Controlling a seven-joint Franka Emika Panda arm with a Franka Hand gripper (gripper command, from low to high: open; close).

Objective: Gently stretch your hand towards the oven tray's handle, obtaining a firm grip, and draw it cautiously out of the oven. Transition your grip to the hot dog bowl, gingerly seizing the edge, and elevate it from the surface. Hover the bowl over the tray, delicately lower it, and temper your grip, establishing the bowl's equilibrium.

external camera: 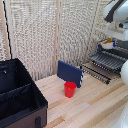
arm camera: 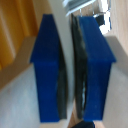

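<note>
Exterior view: hot dog bowl (external camera: pixel 107 44) held above oven tray (external camera: pixel 106 61), gripper possibly above.

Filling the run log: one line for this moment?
gripper closed, holding bowl | hot dog bowl above oven tray | red cup upright

On the wooden worktop (external camera: pixel 95 102) a red cup (external camera: pixel 70 89) stands just in front of the blue upright box (external camera: pixel 69 73) (tilted slightly). The oven tray (external camera: pixel 107 61) sits far right, a black case (external camera: pixel 19 95) near left.
</note>
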